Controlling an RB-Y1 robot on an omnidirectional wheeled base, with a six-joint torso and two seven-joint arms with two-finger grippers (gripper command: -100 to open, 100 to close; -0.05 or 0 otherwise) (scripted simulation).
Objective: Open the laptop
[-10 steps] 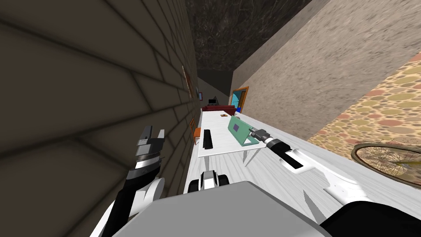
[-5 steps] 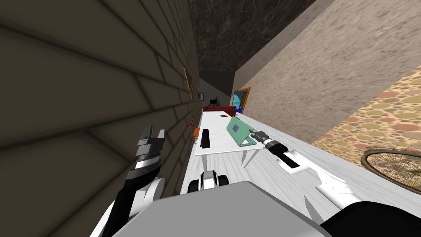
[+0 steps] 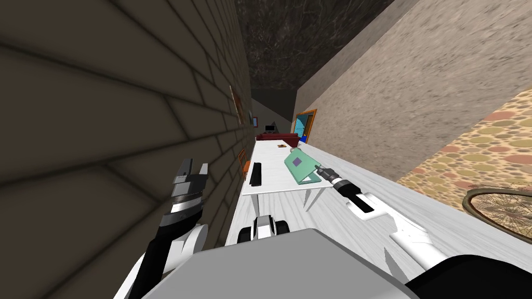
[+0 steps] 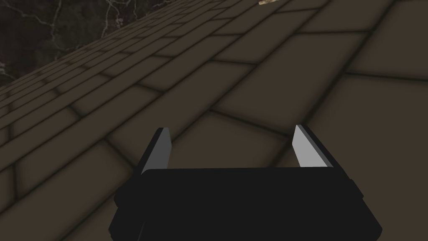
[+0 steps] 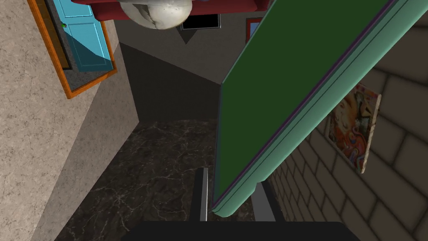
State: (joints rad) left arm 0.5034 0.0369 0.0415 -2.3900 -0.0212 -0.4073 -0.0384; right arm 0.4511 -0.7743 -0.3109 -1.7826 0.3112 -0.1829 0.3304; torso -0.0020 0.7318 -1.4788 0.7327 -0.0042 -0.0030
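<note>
A teal laptop (image 3: 298, 165) stands partly open on the white table (image 3: 275, 182), its lid tilted up with a purple mark on the back. My right gripper (image 3: 318, 169) reaches to the lid's free edge. In the right wrist view the lid's teal rim and dark green screen (image 5: 267, 100) run up from between the fingers of the right gripper (image 5: 232, 201), which is shut on the lid's corner. My left gripper (image 3: 193, 168) is raised beside the brick wall, and in its wrist view the left gripper (image 4: 232, 144) is open and holds nothing.
A flat black thing (image 3: 255, 174) lies on the table left of the laptop. An orange chair (image 3: 242, 161) stands between table and brick wall. Past the table are a red sofa (image 3: 277, 138) and a blue door (image 3: 301, 126). A round rimmed thing (image 3: 501, 205) lies at right.
My head view has shifted, so table and laptop sit slightly farther left. The right arm stays on the lid's edge. The left arm has not moved.
</note>
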